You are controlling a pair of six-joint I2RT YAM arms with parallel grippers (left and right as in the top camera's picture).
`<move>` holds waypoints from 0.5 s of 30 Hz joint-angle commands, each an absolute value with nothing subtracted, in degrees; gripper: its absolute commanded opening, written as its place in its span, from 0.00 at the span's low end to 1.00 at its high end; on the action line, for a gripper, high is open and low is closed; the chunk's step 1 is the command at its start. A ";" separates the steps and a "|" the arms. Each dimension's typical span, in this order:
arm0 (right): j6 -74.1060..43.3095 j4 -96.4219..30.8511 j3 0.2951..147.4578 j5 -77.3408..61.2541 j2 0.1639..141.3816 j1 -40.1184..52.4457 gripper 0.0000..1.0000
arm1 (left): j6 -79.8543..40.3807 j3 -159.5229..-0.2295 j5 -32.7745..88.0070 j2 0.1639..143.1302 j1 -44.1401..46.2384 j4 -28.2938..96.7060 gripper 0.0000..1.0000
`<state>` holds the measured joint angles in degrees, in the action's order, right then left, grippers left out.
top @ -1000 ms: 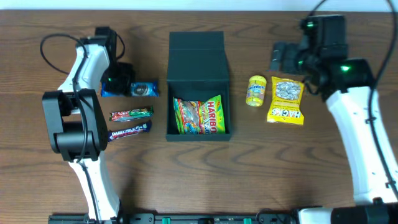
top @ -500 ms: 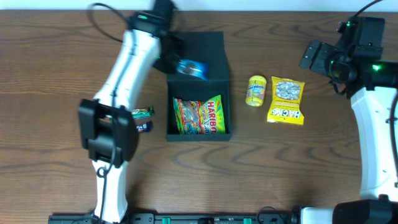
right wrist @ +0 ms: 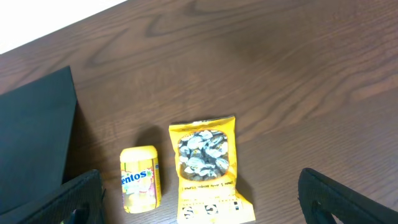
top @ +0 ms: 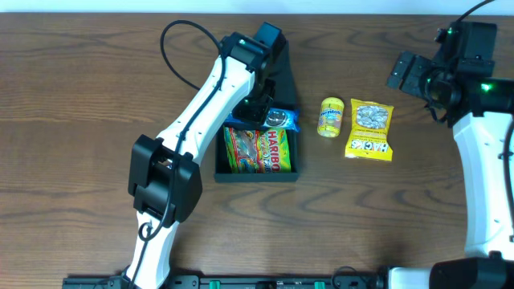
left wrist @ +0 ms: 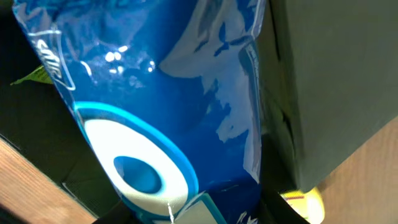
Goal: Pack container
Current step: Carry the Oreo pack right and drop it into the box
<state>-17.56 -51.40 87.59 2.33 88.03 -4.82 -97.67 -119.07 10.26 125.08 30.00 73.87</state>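
The dark teal container (top: pixel 255 176) stands open at the table's middle, with a Haribo gummy bag (top: pixel 261 152) lying inside. My left gripper (top: pixel 271 117) is shut on a blue Oreo cookie packet (top: pixel 283 120) and holds it over the back of the box opening. In the left wrist view the blue packet (left wrist: pixel 155 93) fills the frame, with the container wall (left wrist: pixel 336 74) beside it. My left arm hides most of the lid. My right gripper (top: pixel 408 71) is open and empty at the far right, above the table (right wrist: pixel 211 211).
A yellow Mentos tub (top: pixel 332 117) (right wrist: pixel 140 179) and a yellow Hacks candy bag (top: pixel 370 128) (right wrist: pixel 205 168) lie right of the container. The container's lid (right wrist: pixel 34 130) shows at the left of the right wrist view. My left arm spans the table's left half.
My left gripper has carried the blue packet from the table's left, over the lid, to above the box opening. The right arm shifted right earlier and has held still since.
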 commanded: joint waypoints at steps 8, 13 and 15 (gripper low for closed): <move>-18.35 -51.72 87.74 1.43 87.85 -5.23 0.99 | -104.95 -116.68 3.62 124.07 29.54 71.02 0.43; -18.35 -52.01 87.74 1.43 87.85 -5.23 0.99 | -88.38 -116.73 -0.93 124.07 28.95 66.61 0.95; -18.35 -52.14 87.72 1.43 87.85 -5.23 0.99 | -80.68 -116.86 0.01 124.03 28.49 64.73 0.95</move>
